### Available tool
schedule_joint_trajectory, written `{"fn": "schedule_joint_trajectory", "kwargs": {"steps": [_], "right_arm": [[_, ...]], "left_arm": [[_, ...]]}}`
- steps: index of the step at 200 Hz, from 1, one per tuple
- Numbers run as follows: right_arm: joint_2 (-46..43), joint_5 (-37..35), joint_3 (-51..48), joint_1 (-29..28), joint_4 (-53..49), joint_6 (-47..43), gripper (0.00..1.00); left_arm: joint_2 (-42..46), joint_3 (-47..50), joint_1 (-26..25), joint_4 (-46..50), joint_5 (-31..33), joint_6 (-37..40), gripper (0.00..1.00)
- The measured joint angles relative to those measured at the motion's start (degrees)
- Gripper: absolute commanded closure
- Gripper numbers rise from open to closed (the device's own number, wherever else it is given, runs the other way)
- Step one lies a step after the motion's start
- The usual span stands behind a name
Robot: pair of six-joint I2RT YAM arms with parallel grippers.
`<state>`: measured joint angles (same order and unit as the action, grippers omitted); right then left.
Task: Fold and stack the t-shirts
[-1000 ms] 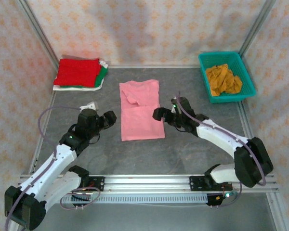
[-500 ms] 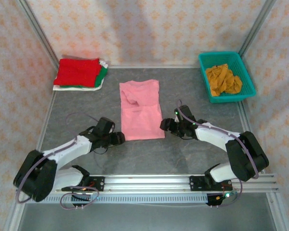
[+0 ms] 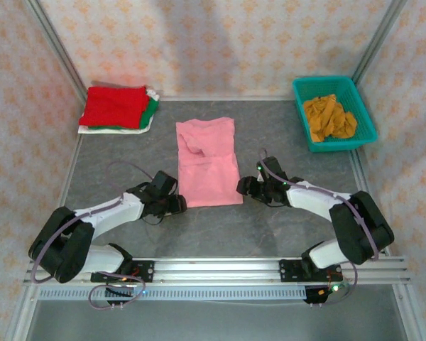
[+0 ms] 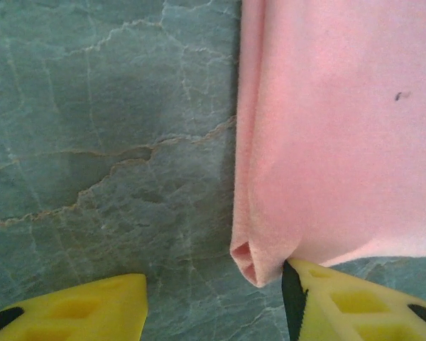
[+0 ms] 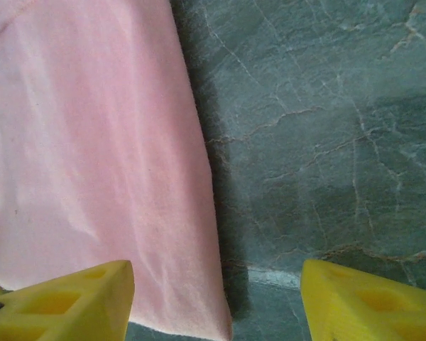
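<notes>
The pink t-shirt (image 3: 207, 162) lies flat mid-table, folded into a long strip. My left gripper (image 3: 180, 204) is low at its near left corner, open, with the corner of the pink t-shirt (image 4: 259, 259) between the yellow fingers (image 4: 78, 305). My right gripper (image 3: 243, 188) is low at the near right corner, open, straddling the edge of the pink t-shirt (image 5: 92, 163). Red t-shirt (image 3: 113, 105) tops a folded pile over the green (image 3: 152, 108) and white (image 3: 117, 128) t-shirts at back left. The mustard-orange t-shirt (image 3: 328, 116) lies crumpled in the teal basket (image 3: 362, 135).
The table is grey marbled stone (image 3: 270, 227). Metal frame posts and patterned curtain walls close it in on three sides. A rail (image 3: 220, 268) with the arm bases runs along the near edge.
Both arms have dropped and reached in to the pink shirt's near corners. The left gripper swung from the left of the shirt down to its near left corner.
</notes>
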<state>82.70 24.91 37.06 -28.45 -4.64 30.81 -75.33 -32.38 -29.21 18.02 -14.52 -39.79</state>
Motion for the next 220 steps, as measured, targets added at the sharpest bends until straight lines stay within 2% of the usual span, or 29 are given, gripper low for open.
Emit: {"fn": "schedule_joint_trajectory", "kwargs": {"steps": [54,121,194,220], "right_arm": [[0.4,0.0,-0.1,0.0,1.0,0.0,0.38],[0.4,0.2,-0.9,0.0,1.7,0.3,0.38],[0.4,0.7,-1.8,-0.4,1.7,0.6,0.39],[0.4,1.7,-1.8,-1.0,1.7,0.5,0.39]], "left_arm": [[1.4,-2.4,-1.6,-0.2,0.5,-0.5,0.47],[-4.2,-2.5,-1.6,-3.3,0.4,-1.1,0.53],[-7.3,-4.3,-2.3,-3.9,1.6,-0.7,0.77],[-7.3,-4.3,-2.3,-3.4,2.4,-0.7,0.81]]}}
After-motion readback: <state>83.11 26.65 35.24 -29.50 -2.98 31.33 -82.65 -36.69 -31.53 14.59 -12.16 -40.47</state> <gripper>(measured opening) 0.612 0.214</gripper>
